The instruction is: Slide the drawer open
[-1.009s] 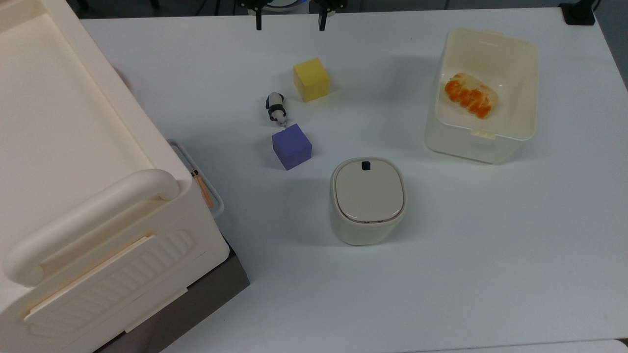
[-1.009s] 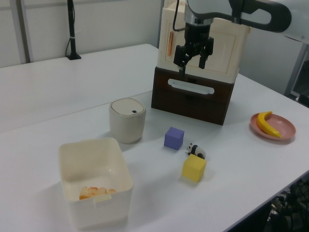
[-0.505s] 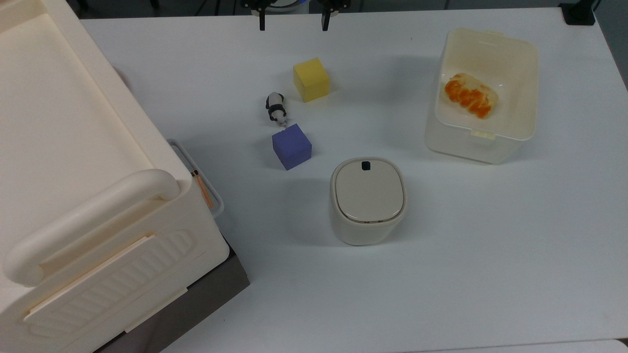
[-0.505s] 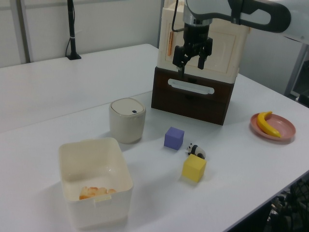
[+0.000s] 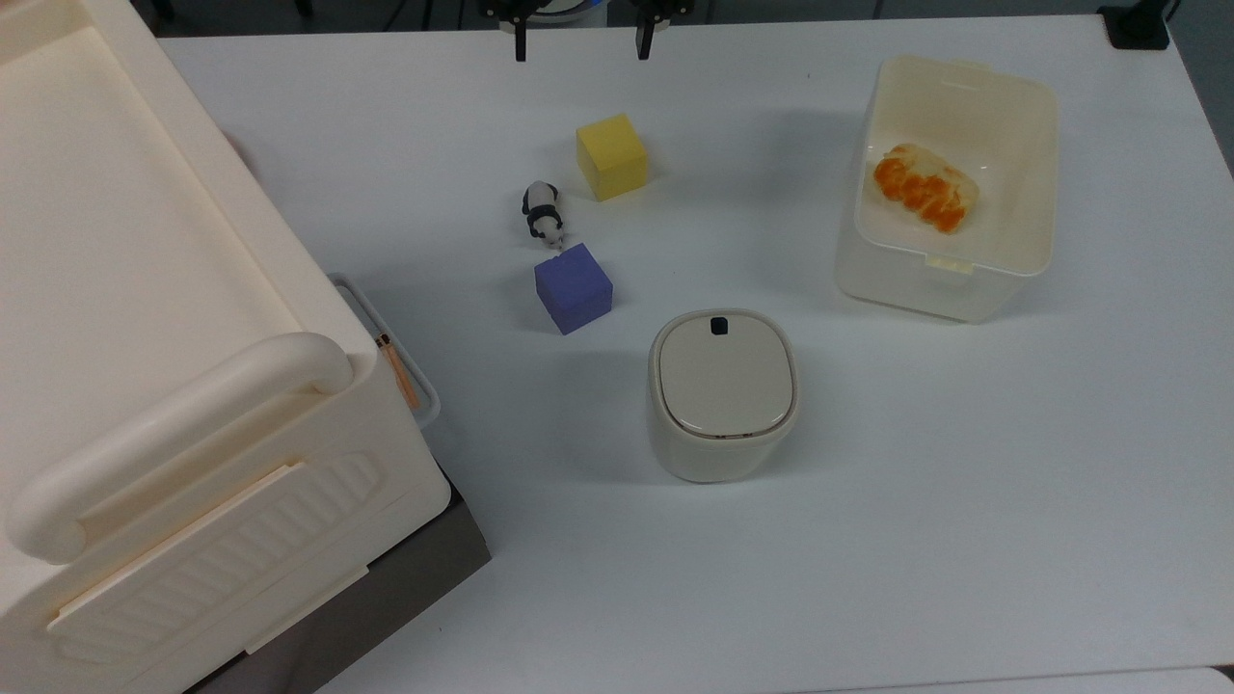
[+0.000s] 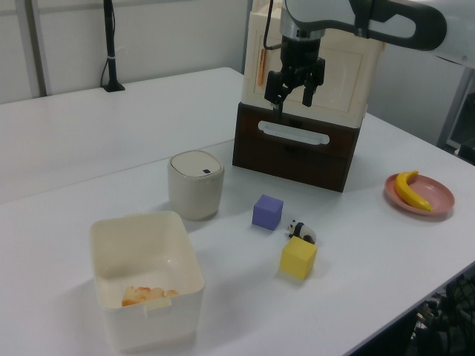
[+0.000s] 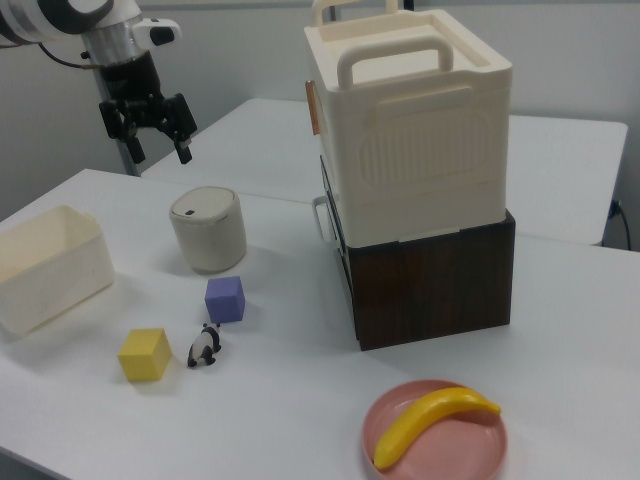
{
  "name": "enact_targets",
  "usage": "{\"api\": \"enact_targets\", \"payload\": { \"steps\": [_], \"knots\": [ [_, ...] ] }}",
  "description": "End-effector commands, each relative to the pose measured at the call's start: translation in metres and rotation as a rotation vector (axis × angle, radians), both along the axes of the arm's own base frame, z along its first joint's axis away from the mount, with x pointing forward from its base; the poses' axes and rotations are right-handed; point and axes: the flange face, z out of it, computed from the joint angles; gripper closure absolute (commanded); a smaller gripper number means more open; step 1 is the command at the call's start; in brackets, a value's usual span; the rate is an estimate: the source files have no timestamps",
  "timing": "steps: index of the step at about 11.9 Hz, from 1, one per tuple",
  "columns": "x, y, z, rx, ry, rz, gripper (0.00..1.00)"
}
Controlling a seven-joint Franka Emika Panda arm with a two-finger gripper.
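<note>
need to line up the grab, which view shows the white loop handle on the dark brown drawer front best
The left view: it faces the dark brown wooden drawer front, so the white wire loop handle shows full width. The top view catches the handle from above, poking out beside the cream cabinet. The right view shows it edge-on, as a sliver.

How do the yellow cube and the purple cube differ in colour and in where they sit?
The yellow cube is yellow; the purple cube is purple. In the top view the yellow cube lies above the toy panda, the purple cube below it, nearer the lidded bin. Both are cubes resting on the table.
</note>
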Motion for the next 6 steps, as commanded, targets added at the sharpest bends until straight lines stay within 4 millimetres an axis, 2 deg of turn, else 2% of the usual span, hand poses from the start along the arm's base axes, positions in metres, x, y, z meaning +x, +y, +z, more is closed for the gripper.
{"api": "enact_targets", "payload": {
  "steps": [1, 2, 3, 6],
  "knots": [
    [0.0, 0.004, -0.004, -0.013, -0.013, 0.045, 0.0],
    [0.002, 0.003, -0.006, -0.038, -0.013, 0.054, 0.0],
    [0.001, 0.012, -0.012, -0.091, -0.008, 0.081, 0.0],
    [0.007, 0.016, -0.04, -0.144, -0.024, 0.11, 0.0]
  ]
}}
